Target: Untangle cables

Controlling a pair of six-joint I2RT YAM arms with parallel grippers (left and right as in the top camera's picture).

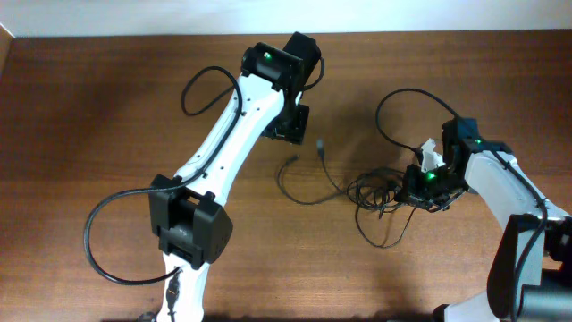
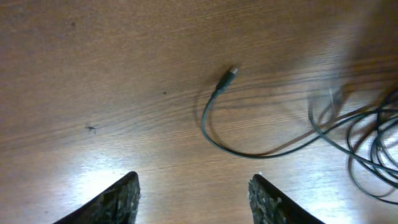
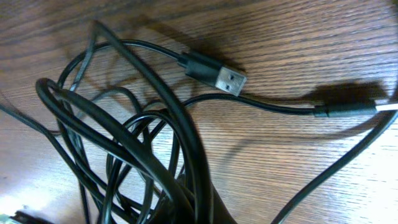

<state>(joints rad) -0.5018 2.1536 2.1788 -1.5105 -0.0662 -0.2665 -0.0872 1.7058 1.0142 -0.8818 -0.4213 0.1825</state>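
The white left arm (image 1: 228, 134) reaches from the near edge of the brown wood-grain counter (image 1: 89, 107) towards its far side. The left hand (image 2: 194, 200) hangs above bare wood. In the left wrist view its two dark fingertips (image 2: 121, 200) stand well apart with nothing between them.

Just right of that hand lies a loose end of the thin black cables (image 1: 384, 192). One strand curves in an open arc on the counter and ends in a small dark plug (image 2: 230, 73), which lies flat and touches no finger. The strand runs right into the main tangle, a knot of overlapping loops right of the counter's middle.

The right wrist view shows the tangle close up. Several loops cross over each other. A flat plug with a silver mouth (image 3: 227, 79) lies on the wood at the upper edge of the knot, and a slim connector (image 3: 348, 111) lies to its right on another strand. The strands bunch together towards the bottom edge of that view.

The right hand (image 1: 427, 182) sits at the right side of the tangle, over the cables. Its fingers are shut, perhaps clamped on a strand.
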